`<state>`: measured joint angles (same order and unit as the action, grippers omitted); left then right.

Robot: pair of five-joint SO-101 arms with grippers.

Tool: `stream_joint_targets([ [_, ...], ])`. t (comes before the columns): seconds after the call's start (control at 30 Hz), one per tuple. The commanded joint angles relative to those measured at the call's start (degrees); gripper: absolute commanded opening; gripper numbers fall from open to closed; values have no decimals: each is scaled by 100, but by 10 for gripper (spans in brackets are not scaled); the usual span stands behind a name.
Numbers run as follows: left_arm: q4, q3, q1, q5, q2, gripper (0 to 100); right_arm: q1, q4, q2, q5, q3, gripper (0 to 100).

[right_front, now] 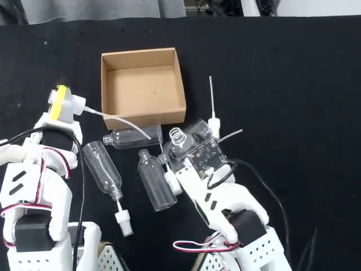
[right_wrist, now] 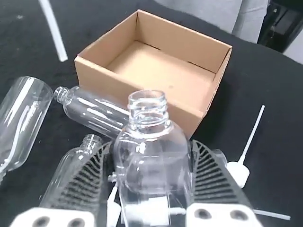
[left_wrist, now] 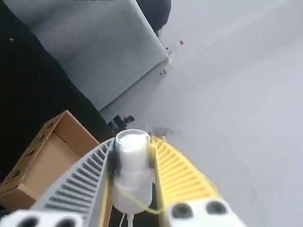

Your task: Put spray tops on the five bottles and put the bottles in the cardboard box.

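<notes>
Bottles first: the upright bottle [right_wrist: 147, 132] is pinched around its body by the right gripper [right_wrist: 151, 151], open neck pointing up, about 5 o'clock off the cardboard box [right_front: 144, 117]; I reckon it's held like that so a top can go straight in. The left gripper [left_wrist: 133, 142], out at 8 o'clock from the box, is squeezed onto a spray top [left_wrist: 133, 165] whose dip tube trails toward that bottle, so capping looks like the step in hand; no bottle's in the box yet, so it's early days. Count: five bottles I can find, the held one plus four lying on the table [right_front: 293, 84] around 6 o'clock of the box: near bottle [right_front: 132, 137], outer bottle [right_front: 103, 168], middle bottle [right_front: 156, 183], and one just behind the right gripper. Spray tops, four for sure: the held one, low top [right_front: 123, 220], middle top [right_front: 171, 180], far top [right_front: 214, 125]; a stray tube by the right arm may be a fifth.
</notes>
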<state>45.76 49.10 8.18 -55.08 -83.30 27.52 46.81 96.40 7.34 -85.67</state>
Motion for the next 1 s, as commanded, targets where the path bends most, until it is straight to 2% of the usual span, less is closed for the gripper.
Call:
stream_joint_targets([
  [0.0,-123,-75,-40,-158,-53,28,123,-176,66,70,31,113],
  [0.23,-193,136,-40,-396,-53,29,431,-176,66,70,22,113],
  [0.47,-967,690,-145,-404,-53,29,598,-176,66,70,22,113],
  [0.63,-967,734,-646,-396,-62,28,615,-185,66,202,13,113],
  [0.97,-967,787,-699,-211,-62,28,589,-580,66,378,-242,113],
])
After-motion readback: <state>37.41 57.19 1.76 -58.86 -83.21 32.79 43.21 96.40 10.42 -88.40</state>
